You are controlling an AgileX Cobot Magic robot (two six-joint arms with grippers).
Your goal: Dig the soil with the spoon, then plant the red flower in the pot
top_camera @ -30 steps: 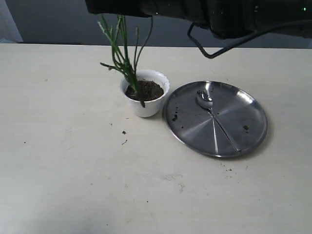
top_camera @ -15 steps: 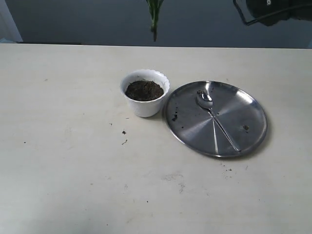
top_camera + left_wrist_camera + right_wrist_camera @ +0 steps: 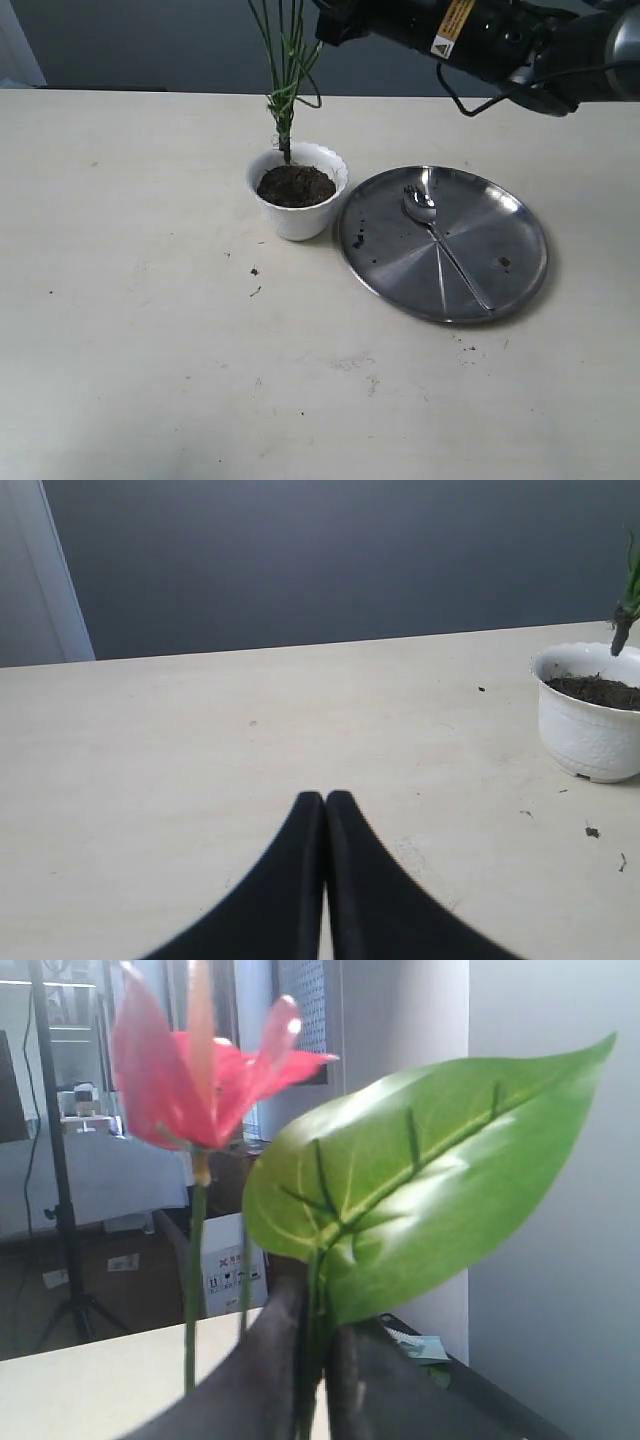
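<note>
The white scalloped pot holds dark soil. The red flower's green stems hang from above, and the brown root end hovers at the pot's far rim, just over the soil. My right gripper is shut on the stems, below a red bloom and a big green leaf. The spoon lies on the steel plate. My left gripper is shut on nothing, low over the table; it sees the pot and the root end.
The round steel plate carries a few soil crumbs and sits right beside the pot. More crumbs dot the table in front of the pot. The right arm reaches across the top above the plate.
The flower hung at the pot's near rim a second ago, was then lifted high, and has now come back down with its root end at the pot's far rim.
</note>
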